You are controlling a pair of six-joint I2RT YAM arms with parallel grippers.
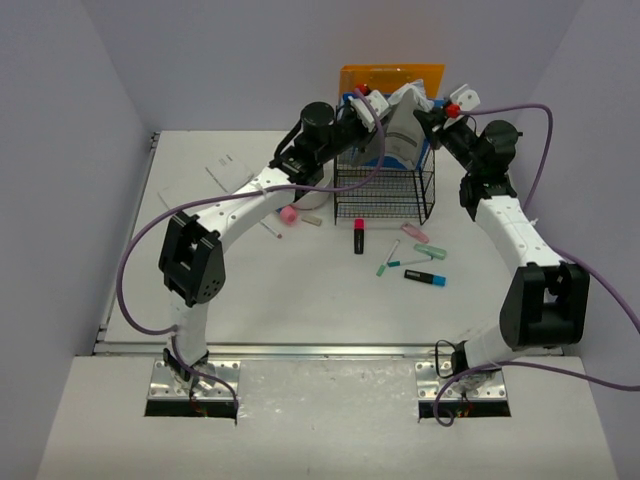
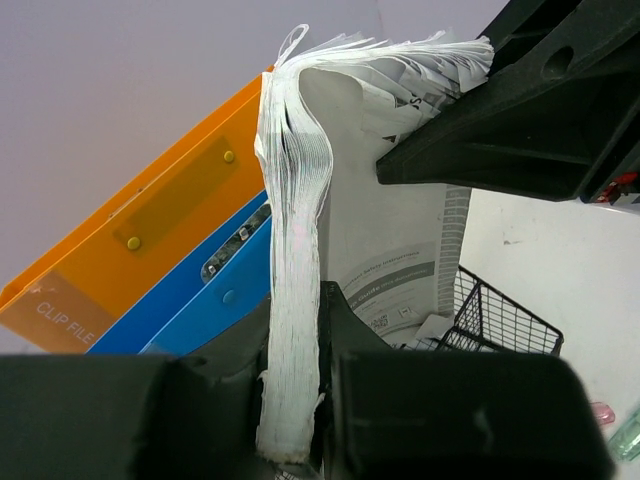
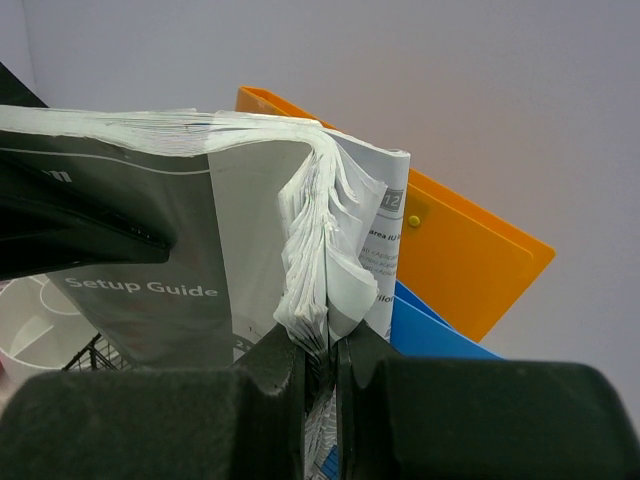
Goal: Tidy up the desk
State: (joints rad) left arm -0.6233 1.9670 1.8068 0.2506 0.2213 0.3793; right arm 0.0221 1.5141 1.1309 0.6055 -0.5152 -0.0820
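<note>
Over the wire basket [image 1: 385, 195], at the far side of the desk [image 1: 300, 310], the overhead view shows a bundle of booklets [image 1: 403, 135] hanging between the left gripper [image 1: 378, 112] and the right gripper [image 1: 430, 112]. The likely trouble is a mismatch. If one arm lowers or pulls faster than the other, the loose pages could tear, fan out, or spill behind the basket against the orange clip file [image 1: 390, 78]. Each gripper meets an opposite edge of the bundle, but how far the jaws stand apart is too small to read from up here. Pens and highlighters [image 1: 420, 262] lie on the desk, well to the near side of both grippers.

From the left wrist, the pages splay into a fan beyond the fingertips. Only the pinched edge looks secure, and a slip there would let sheets slide out sideways. The fingers [image 2: 420, 400] stand narrow, clamped on the paper's edge. The clip file and a blue folder [image 2: 225, 300] sit to their left, and the basket's rim is to their right.

From the right wrist, the pages bulge and curl just past the fingertips, so a harder squeeze or a twist could crease them. These fingers are likewise nearly together, pinching the bundle's edge. A grey Setup Guide cover [image 3: 150, 290] lies to their left, and the orange file is beyond them to the right.
</note>
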